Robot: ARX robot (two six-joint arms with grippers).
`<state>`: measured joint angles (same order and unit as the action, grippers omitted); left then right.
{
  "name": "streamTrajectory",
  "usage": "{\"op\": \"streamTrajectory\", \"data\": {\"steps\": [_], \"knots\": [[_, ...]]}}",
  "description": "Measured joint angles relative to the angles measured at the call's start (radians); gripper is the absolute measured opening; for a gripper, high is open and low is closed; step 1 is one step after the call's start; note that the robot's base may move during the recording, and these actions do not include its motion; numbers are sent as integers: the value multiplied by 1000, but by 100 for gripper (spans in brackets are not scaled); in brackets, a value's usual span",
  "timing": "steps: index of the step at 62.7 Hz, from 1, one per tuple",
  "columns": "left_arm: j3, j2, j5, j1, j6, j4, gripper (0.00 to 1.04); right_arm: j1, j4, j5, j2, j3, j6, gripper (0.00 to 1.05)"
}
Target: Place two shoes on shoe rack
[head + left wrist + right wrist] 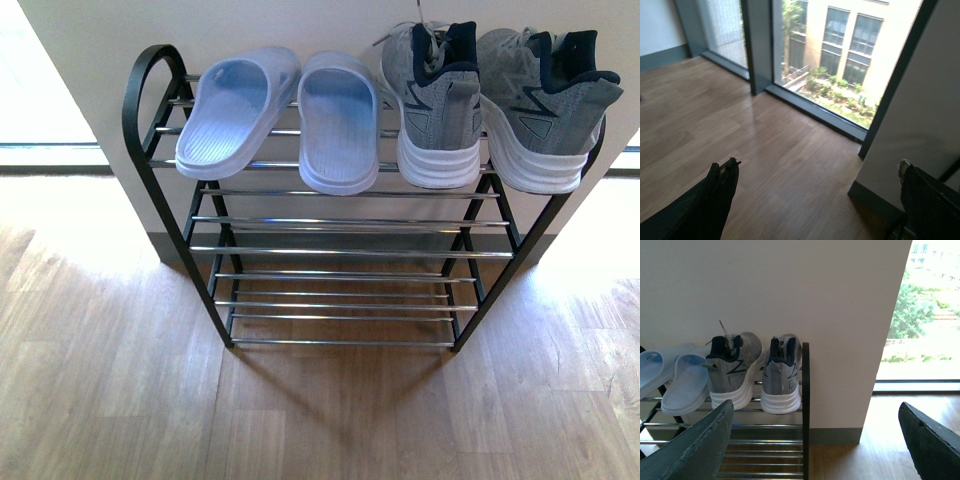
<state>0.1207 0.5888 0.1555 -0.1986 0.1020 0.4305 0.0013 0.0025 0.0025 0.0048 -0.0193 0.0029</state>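
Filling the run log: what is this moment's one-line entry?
sneakers on rack top tier | slides beside | both jaws open, empty

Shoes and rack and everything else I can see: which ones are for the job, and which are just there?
For the job:
- pair of grey knit sneakers with white soles, on the top tier
- black metal shoe rack with chrome bars

Just there:
- pair of pale blue rubber slides, beside the sneakers
- wooden floor
- big glass window
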Motion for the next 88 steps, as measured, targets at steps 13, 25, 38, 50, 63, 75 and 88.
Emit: {"op": "streamTrajectory", "data": {"steps": [13, 25, 38, 50, 63, 75, 88], "knots": [[-55, -108, -322, 27, -80, -21, 47, 0, 0, -2, 0, 0, 0, 96], [-75, -194, -256, 85, -88, -84, 13, 0, 0, -2, 0, 0, 0, 96], [-107, -261, -156, 196, -93, -102, 1, 0, 0, -1, 0, 0, 0, 96], [-107, -325, -155, 197, -93, -166, 1, 0, 0, 0, 0, 0, 0, 96], [-107, -384, -155, 197, -93, -224, 1, 0, 0, 0, 0, 0, 0, 96], [-106, -482, -155, 197, -93, -349, 1, 0, 0, -1, 0, 0, 0, 96], [-106, -572, -155, 197, -93, -431, 1, 0, 0, -2, 0, 0, 0, 96]]}}
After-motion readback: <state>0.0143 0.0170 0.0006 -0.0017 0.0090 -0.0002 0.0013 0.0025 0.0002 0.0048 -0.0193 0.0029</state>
